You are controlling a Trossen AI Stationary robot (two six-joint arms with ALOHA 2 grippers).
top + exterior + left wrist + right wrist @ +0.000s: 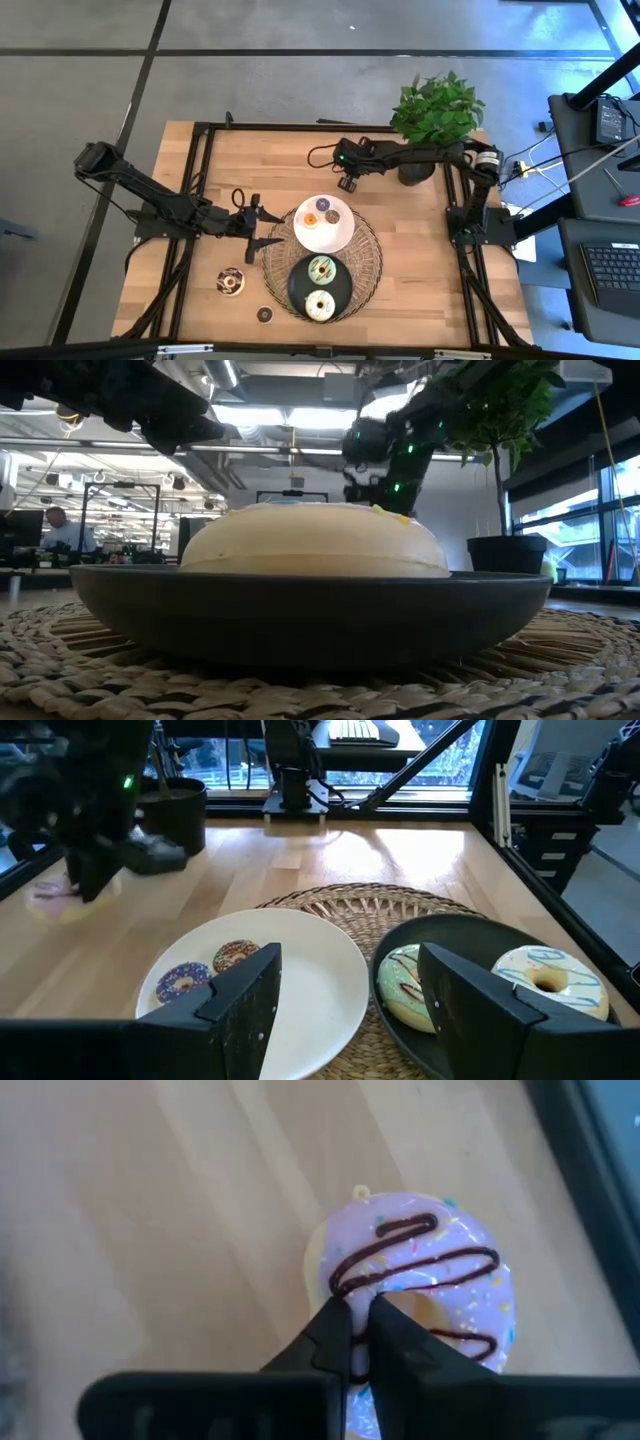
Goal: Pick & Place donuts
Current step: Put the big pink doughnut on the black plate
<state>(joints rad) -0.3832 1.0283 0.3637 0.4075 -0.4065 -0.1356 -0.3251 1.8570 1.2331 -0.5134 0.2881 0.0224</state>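
Toward the table's (420, 250) left edge, left gripper (262, 228) held well above the wood beside the woven mat (368, 262), jaws spread wide and holding nothing. In the left wrist view, both dark fingers (250, 1005) well apart, framing the white plate (310, 990) and the black plate (450, 935).

Near the front edge, left of the mat, chocolate donut (231, 282) lying on bare wood. Just beside it toward the front edge, small dark donut (264, 314), also on the wood.

At the table's middle, white plate on the rear half of the mat, carrying a mini purple donut (182, 983) and a mini brown donut (234, 955) side by side near the plate's rear rim. In front of it on the same mat, black plate holding a green donut (321, 268) and, nearer the front edge, a cream donut (320, 305), the two touching or nearly so. Cream donut filling the low view, on the dark plate.

Behind the white plate, toward the rear edge, right gripper (349, 182) low over the table. In the right wrist view, fingers nearly closed, tips (335, 1330) at the hole of the pink-striped donut (440, 1270), gripped and lifted over bare wood.

At the rear right corner, potted plant (436, 110).
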